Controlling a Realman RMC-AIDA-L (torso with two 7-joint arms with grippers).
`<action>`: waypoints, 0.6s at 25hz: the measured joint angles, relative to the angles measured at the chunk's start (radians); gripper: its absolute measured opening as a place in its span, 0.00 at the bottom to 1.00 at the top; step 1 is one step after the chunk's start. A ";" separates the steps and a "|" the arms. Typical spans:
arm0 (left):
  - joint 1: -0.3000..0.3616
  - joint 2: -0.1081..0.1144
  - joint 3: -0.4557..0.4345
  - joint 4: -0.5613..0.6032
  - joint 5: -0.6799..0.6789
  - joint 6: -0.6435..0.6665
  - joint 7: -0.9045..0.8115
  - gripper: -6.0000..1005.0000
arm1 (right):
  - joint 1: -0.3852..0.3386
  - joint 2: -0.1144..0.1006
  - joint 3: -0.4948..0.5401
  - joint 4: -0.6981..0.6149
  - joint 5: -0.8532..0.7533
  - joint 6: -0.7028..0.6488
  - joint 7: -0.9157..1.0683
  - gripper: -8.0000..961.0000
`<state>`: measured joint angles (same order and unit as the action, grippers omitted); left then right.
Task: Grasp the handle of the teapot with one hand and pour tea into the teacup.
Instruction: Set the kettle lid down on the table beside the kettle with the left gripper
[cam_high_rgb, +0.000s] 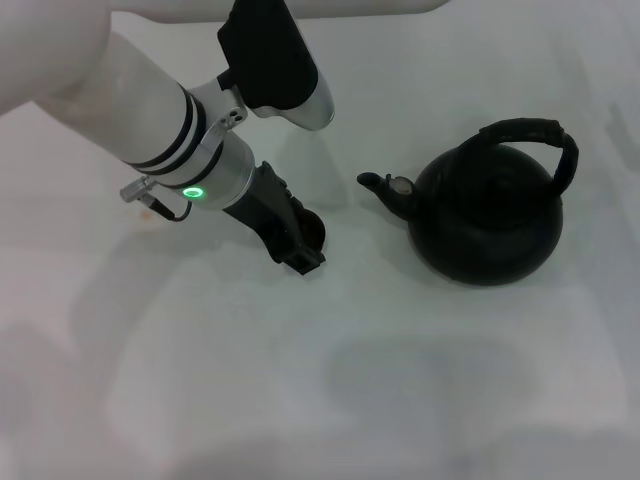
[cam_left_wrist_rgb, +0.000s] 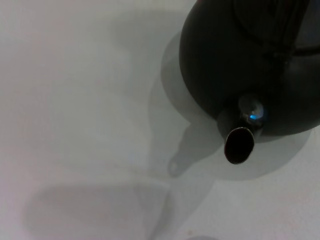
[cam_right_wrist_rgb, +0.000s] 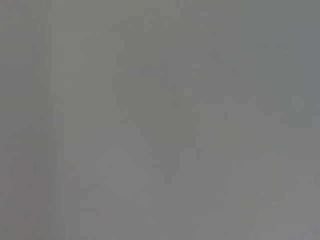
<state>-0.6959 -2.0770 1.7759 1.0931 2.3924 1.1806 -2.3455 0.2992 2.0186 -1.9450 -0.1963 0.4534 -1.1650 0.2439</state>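
- Teapot (cam_high_rgb: 487, 220) sits upright on the white worktop (cam_high_rgb: 420, 380), on the robot's right side, spout (cam_high_rgb: 375, 184) pointing toward the left arm.
- Handle (cam_high_rgb: 535, 135) arches over the pot's top, free; nothing touches it.
- Left claw (cam_high_rgb: 298, 245) is down low at the worktop, near the spout but apart from it. Dark fingers merge with a dark round shape just behind them, probably the teacup (cam_high_rgb: 314, 229); cannot tell whether the claw is open, closed, or holding it.
- Left wrist view looks straight at the spout mouth (cam_left_wrist_rgb: 239, 145) and the pot's round body (cam_left_wrist_rgb: 235, 60), with a pale spot (cam_left_wrist_rgb: 251, 110) just above the spout.
- Right arm is not seen in the head view; its wrist view shows only blank grey. Right claw is out of sight.
- Risks, as I judge them:
  - Left claw is at the spout end, well off the handle; reaching across could knock the spout and turn or slide the pot.
  - Cup is small and half hidden by the claw; a careless lift-off could tip or drag it.
  - Bail handle is thick and rounded; an off-centre grip could let the pot swing, so tea misses the low cup.
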 joint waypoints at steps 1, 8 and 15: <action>0.000 0.000 0.000 -0.002 0.000 -0.001 -0.001 0.69 | 0.000 0.000 0.000 0.000 0.000 0.000 0.000 0.89; -0.023 0.000 0.001 -0.054 0.001 0.004 -0.008 0.69 | 0.000 0.000 0.000 0.000 0.001 0.002 0.000 0.89; -0.025 0.000 0.000 -0.053 0.002 0.005 -0.015 0.69 | 0.000 0.000 0.000 0.000 0.001 0.002 0.000 0.89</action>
<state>-0.7209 -2.0765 1.7760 1.0405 2.3946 1.1860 -2.3604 0.2992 2.0187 -1.9450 -0.1964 0.4541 -1.1626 0.2439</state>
